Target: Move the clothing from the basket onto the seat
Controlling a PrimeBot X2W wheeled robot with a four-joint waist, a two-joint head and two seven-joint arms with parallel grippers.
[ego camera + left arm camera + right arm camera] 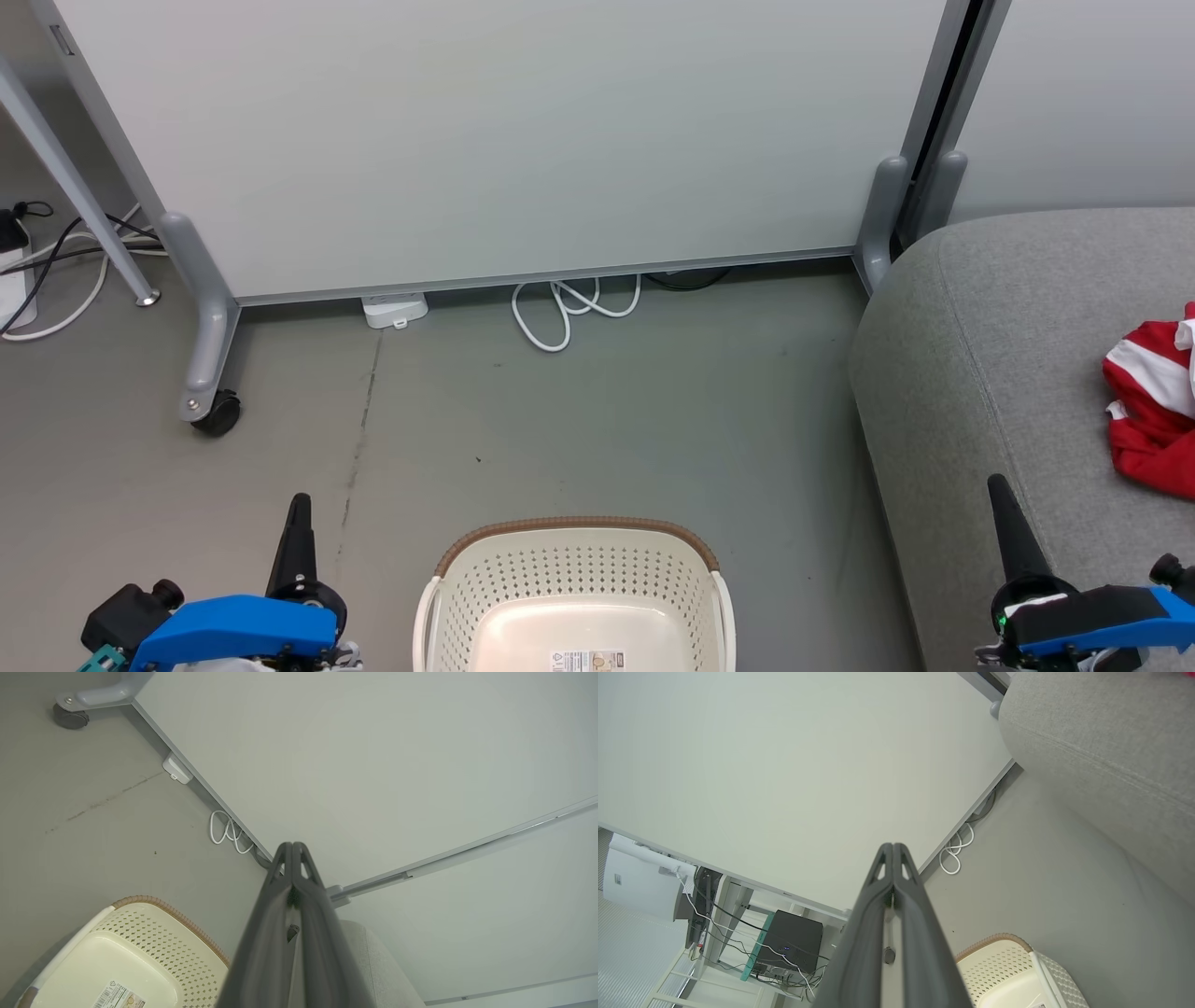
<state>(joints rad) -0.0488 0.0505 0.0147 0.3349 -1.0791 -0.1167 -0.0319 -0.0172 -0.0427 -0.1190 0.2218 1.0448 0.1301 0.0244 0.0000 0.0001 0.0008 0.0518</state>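
At the bottom left of the head view the left gripper (300, 509) points up the frame, its two dark fingers pressed together with nothing between them; its own wrist view shows the same, the tips meeting in the middle of the frame. At the bottom right the right gripper (999, 490) is likewise closed tight on nothing, its fingertip lying over the near part of the seat (1008, 355).

Between the two, at the bottom centre, stands the basket (579, 525) on the grey floor (653, 420). Its brown rim curves along the far side, and its pale bare bottom with a printed label (586, 661) shows inside the perforated walls.

The light-grey seat fills the right side of the frame, well apart from the basket, its rounded corner towards the middle. The clothing (1153, 401) – a crumpled red heap with white stripes – lies on the seat at the right edge of the frame, partly cut off there.

Farther up, a looped white cable (569, 313) and a small white box (395, 309) lie on the floor at the foot of a pale partition panel (523, 140) – it spans the upper frame. A black caster (217, 411) carries its grey foot at the left.
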